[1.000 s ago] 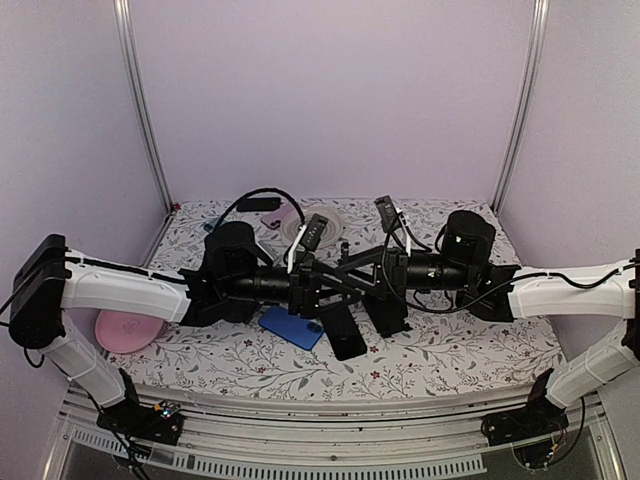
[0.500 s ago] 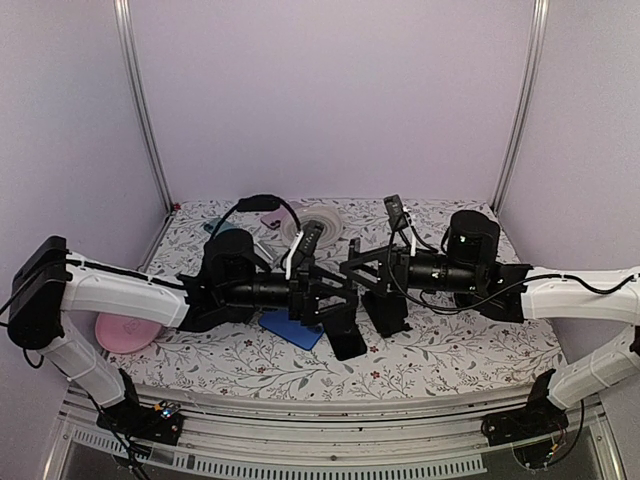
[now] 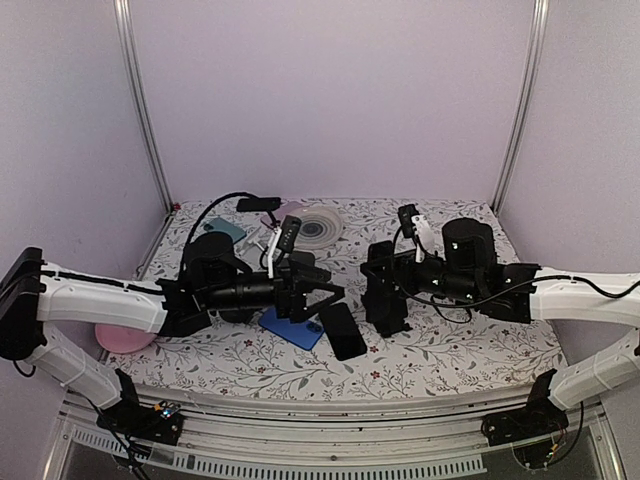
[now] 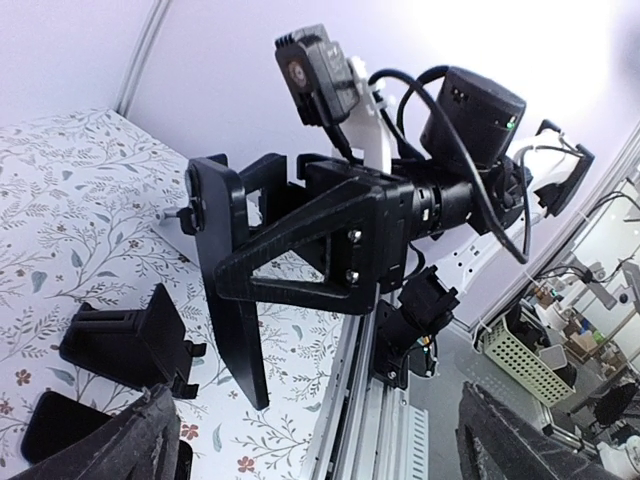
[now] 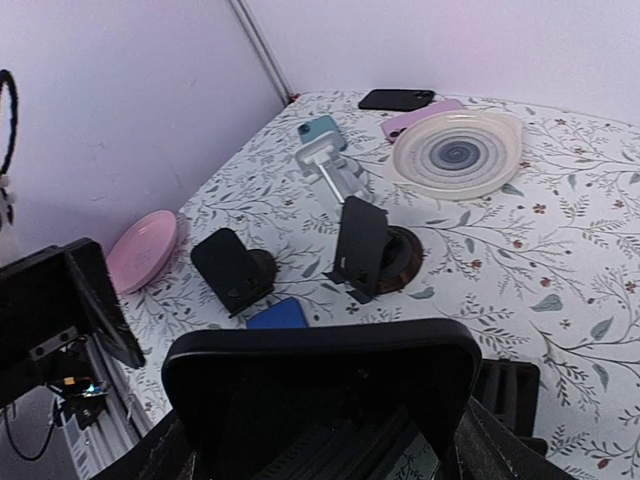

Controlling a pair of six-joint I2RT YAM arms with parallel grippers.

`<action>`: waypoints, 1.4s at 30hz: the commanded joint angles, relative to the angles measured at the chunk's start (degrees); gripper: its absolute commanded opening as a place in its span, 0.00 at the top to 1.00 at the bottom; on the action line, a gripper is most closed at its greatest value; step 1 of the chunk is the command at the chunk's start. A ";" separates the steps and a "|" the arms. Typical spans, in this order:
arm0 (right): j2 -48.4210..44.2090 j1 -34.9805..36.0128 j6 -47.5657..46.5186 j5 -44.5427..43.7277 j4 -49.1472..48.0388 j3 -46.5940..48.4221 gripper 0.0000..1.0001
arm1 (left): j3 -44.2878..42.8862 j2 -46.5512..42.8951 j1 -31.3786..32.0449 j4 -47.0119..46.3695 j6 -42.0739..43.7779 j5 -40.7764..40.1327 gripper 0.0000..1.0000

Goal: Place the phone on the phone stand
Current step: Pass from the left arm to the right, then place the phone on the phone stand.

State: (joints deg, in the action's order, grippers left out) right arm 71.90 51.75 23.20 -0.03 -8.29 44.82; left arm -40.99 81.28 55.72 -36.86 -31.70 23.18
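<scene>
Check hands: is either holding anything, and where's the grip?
Right hand holds a black phone, apparently pinched across its two long edges, one end sticking out beyond the hand. Left hand is open, empty.

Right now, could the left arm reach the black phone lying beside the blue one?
Probably yes: the left gripper hangs open right next to the black phone, which lies flat and uncovered, nothing between them.

Black phone (image 5: 320, 385), held upright by the right gripper (image 4: 230, 280). Just beside its lower end, black ridged phone stand (image 4: 120, 345), unoccupied.
</scene>
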 commanded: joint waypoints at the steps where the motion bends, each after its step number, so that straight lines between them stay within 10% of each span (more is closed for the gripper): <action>1: -1.01 1.39 -3.48 -13.84 2.99 0.73 0.66 | 1.38 -2.61 0.26 2.43 2.16 -5.72 0.03; 42: 15.46 4.52 -4.42 -31.15 -0.78 0.43 0.66 | 5.38 -7.72 0.17 4.48 1.80 -15.33 0.03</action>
State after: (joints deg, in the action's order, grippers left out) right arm 86.35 55.51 17.56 -29.30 -6.57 43.22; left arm -36.69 73.76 55.72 -32.16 -30.02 7.92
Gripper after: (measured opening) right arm 0.733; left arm 0.966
